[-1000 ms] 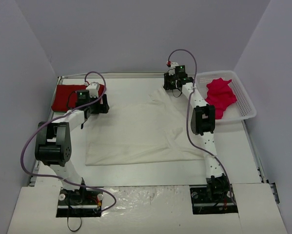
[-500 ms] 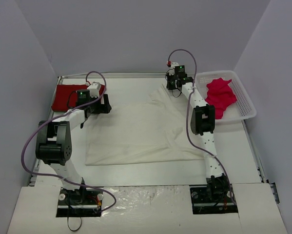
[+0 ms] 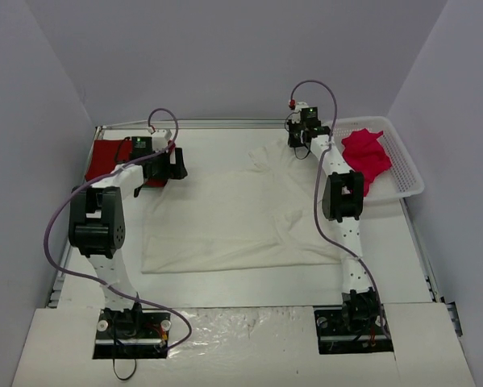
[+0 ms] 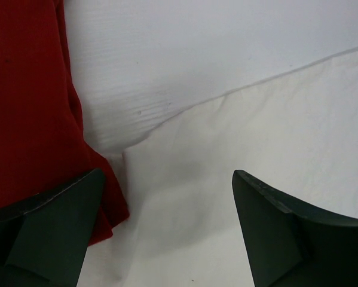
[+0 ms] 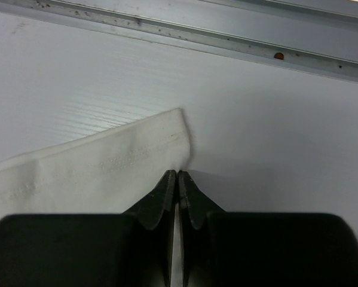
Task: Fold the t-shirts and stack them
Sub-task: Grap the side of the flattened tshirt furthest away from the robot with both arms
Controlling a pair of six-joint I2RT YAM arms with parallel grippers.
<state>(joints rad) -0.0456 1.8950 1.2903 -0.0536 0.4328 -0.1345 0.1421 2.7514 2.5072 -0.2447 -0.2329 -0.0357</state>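
Observation:
The large cream-white t-shirt (image 3: 225, 214) lies spread in the middle of the table. My right gripper (image 3: 300, 147) is at its far right corner, shut on the hemmed edge (image 5: 107, 164), its tips (image 5: 177, 174) pressed together on the cloth. My left gripper (image 3: 170, 166) is open and empty just above the shirt's far left corner (image 4: 256, 131), beside the red t-shirt (image 3: 104, 157) (image 4: 29, 107). The pinkish-red t-shirt (image 3: 364, 157) lies crumpled in the white basket (image 3: 410, 184).
A metal rail (image 5: 226, 36) runs along the table's far edge, just beyond my right gripper. The basket stands at the far right by the wall. The red t-shirt lies folded in the far left corner. Grey walls close in on three sides.
My right gripper has moved slightly right and shut at the cream shirt's corner. My left gripper has shifted toward the back, to the shirt's far left corner.

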